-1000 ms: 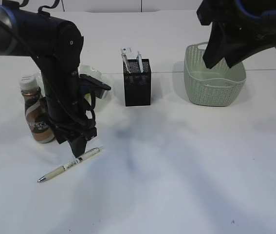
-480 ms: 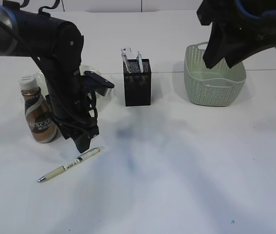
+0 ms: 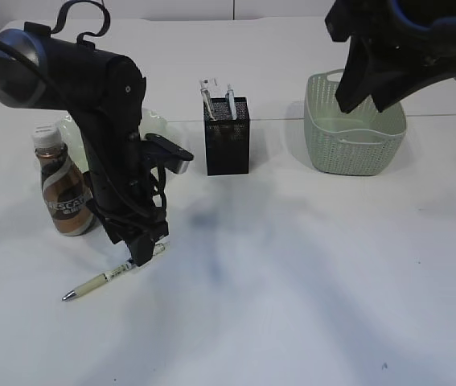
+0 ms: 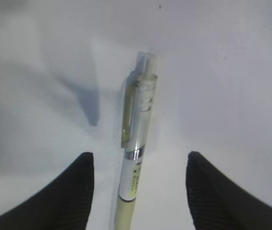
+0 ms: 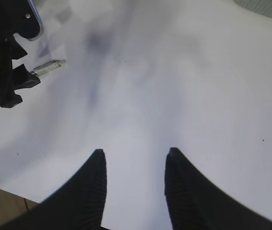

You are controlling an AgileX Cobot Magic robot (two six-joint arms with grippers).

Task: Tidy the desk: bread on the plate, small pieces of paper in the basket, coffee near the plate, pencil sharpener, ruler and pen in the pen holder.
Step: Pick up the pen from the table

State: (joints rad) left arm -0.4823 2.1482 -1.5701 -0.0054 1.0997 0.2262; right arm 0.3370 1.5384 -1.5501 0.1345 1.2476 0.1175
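While left tool [image 3: 141, 256] straddles pen [image 3: 105, 279], fingers spread either side, not gripping. Pen flat on counter [image 3: 308, 273], one only: cream barrel, clear clip end, metal tip; long axis from tip at 8 o'clock to cap at 2 o'clock. One coffee [image 3: 61, 186] upright at 10 o'clock from pen. One pen holder [image 3: 227, 137], centre. One basket [image 3: 355, 135], right. Right tool [image 5: 134, 178] released, raised, empty.

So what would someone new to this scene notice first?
Probably the black left gripper lowered at the near left of the white desk, jaws open astride a cream-and-clear click pen lying flat. Behind it stand a brown Nescafe coffee bottle, a black mesh pen holder and a sage-green woven-look basket.
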